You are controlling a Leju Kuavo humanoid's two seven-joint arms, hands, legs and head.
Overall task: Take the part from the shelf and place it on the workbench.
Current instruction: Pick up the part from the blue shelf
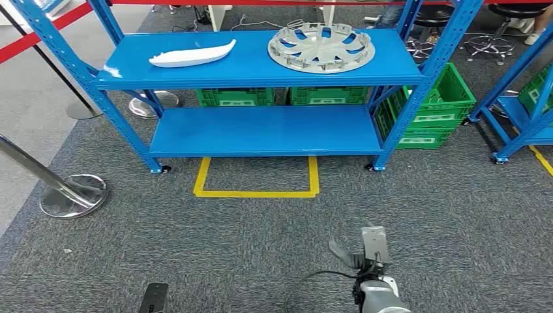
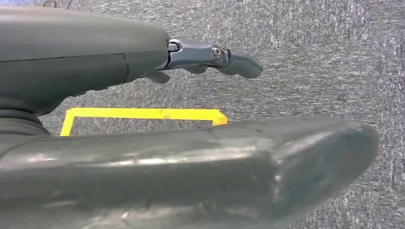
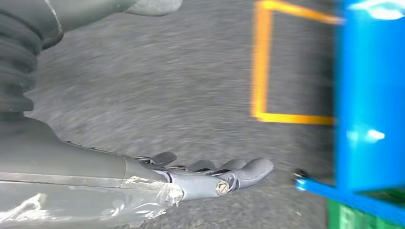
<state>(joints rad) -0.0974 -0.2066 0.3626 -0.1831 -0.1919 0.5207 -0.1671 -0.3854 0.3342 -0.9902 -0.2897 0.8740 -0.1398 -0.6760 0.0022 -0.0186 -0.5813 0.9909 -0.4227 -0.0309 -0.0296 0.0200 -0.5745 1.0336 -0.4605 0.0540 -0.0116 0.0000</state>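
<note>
Carpet open up to shelf; uprights flank top deck.

Shelf at 12 o'clock: trim piece on top level toward 11, wheel cover toward 1. Crates behind. Floor marking before it.

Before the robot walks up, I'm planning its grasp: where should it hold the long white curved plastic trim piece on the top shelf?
Probably mid-length on the long white curved plastic trim piece, fingers across its narrow width, coming from the shelf's open front edge: it lies flat, lengthwise, tapering at both ends.
</note>
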